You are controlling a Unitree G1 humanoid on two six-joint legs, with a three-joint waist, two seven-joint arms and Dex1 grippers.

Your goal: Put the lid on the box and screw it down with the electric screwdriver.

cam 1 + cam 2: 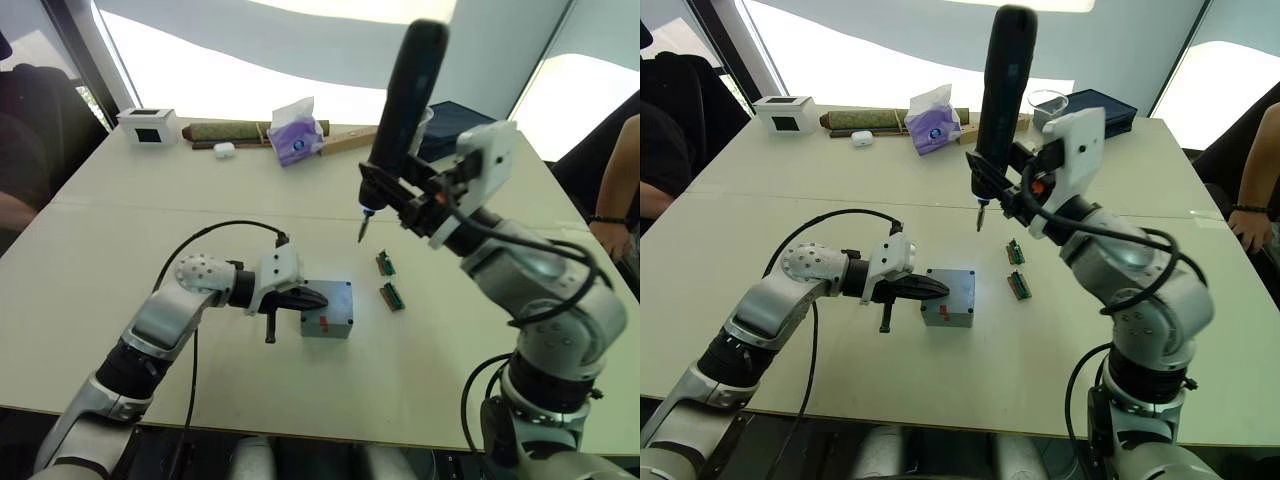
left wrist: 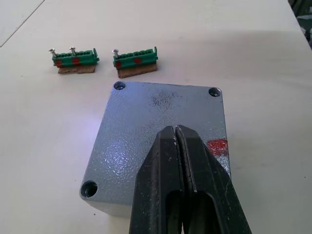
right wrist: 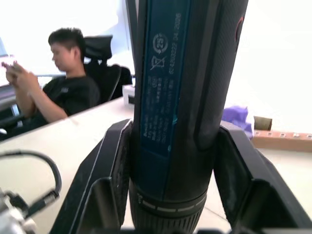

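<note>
**Left pincer clenched on the lid, right pincer grasping the screwdriver aloft**

Head views: the left gripper (image 1: 308,298) has its two black fingers pressed together, tips resting on the lid (image 1: 333,300), which sits on the box (image 1: 326,326) near the middle of the table (image 1: 120,260). A red mark shows on the lid's near edge. The right gripper (image 1: 398,190) grasps the electric screwdriver (image 1: 403,110) nearly upright, bit pointing down, held in the air above the table, beyond the box and well clear of it. Two small green circuit boards (image 1: 388,281) lie just to the right of the box. At the far edge stand a white box with a black window (image 1: 148,126) and a purple tissue pack (image 1: 296,133).

Left wrist view: the closed fingers (image 2: 170,175) lie on the grey lid (image 2: 146,126), beside the red mark (image 2: 217,146); three corner screw holes show. The green boards (image 2: 135,58) lie beyond.

Right wrist view: the screwdriver's dark barrel (image 3: 185,97) is clamped between the fingers (image 3: 109,170). A seated person (image 3: 63,87) is behind the table.
</note>
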